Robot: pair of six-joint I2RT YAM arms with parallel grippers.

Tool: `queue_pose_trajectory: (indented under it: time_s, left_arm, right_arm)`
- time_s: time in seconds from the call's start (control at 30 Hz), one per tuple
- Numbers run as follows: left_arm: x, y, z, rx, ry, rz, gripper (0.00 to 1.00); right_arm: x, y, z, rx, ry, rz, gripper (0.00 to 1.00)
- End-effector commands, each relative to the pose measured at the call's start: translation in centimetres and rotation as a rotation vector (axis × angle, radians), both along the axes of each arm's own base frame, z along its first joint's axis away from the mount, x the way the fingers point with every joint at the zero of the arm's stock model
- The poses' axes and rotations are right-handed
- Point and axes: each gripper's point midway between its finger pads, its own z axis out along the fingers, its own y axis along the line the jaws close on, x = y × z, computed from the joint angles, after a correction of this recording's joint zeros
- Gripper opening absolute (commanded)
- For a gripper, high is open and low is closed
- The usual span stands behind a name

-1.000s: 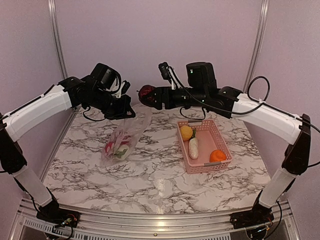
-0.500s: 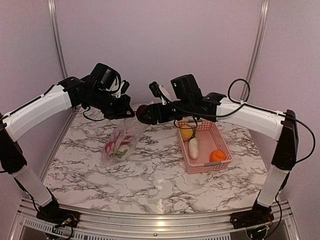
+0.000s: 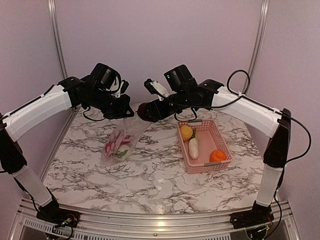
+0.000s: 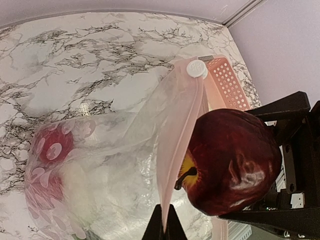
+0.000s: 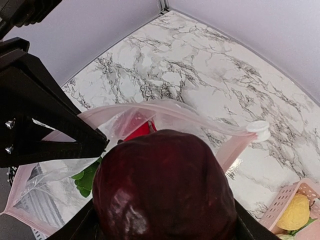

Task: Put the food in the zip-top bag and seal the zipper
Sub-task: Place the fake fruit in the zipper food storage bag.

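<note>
My left gripper [image 3: 128, 114] is shut on the mouth edge of the clear zip-top bag [image 3: 121, 143] and holds it up, the bag's bottom resting on the table. The pinched zipper strip [image 4: 181, 137] runs away from my left gripper [image 4: 167, 223] to a white slider [image 4: 196, 68]. A red fruit [image 5: 138, 129], a green leaf [image 5: 88, 180] and something white lie inside. My right gripper [image 3: 146, 111] is shut on a dark maroon apple [image 4: 232, 165], held right at the bag's open mouth [image 5: 165, 107]. The apple [image 5: 165, 187] hides my right fingertips.
A pink lattice basket [image 3: 220, 136] stands right of the bag, holding a yellow fruit [image 3: 186, 132], a white oblong piece [image 3: 193, 148] and an orange fruit [image 3: 217, 155]. The two grippers are very close together above the bag. Metal posts stand at the back corners.
My right gripper has carried the maroon apple nearly straight down, from above the bag's mouth to the mouth. The left arm and the bag have stayed in place.
</note>
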Motion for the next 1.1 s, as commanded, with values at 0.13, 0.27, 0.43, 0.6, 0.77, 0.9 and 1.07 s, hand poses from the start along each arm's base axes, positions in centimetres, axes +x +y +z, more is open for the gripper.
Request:
queue_pose_trajectory:
  time_s: [0.13,0.27,0.43,0.6,0.77,0.9,1.07]
  left_arm:
    - [0.2,-0.4,1.7,-0.039,-0.028,0.002,0.00]
    - [0.2,-0.6,1.8,-0.045,-0.024,-0.005,0.00]
    - [0.3,-0.9,1.8,-0.050,-0.020,-0.009,0.00]
    - [0.2,-1.1,1.2,-0.051,-0.001,-0.015,0.00]
    - [0.3,-1.0,1.3,-0.048,-0.006,-0.010,0.00]
    - [0.2,-0.8,1.1,-0.038,-0.009,-0.010,0.00]
    - [0.3,-0.6,1.0,-0.032,-0.012,-0.006,0.00]
  right_arm:
    - [-1.0,1.2,-1.2,-0.137,0.026,0.090,0.55]
    - [-1.3,1.8,-2.0,-0.143,0.063,0.109,0.56]
    - [-1.6,2.0,-2.8,-0.154,0.112,0.114,0.65]
    - [-2.1,2.8,-1.5,-0.079,0.154,0.110,0.86]
    - [-2.1,2.6,0.0,-0.046,0.168,0.082,0.99]
    - [-1.9,1.7,1.0,-0.033,0.169,0.045,0.99]
    - [-0.7,-0.6,2.5,0.006,0.173,-0.045,0.99]
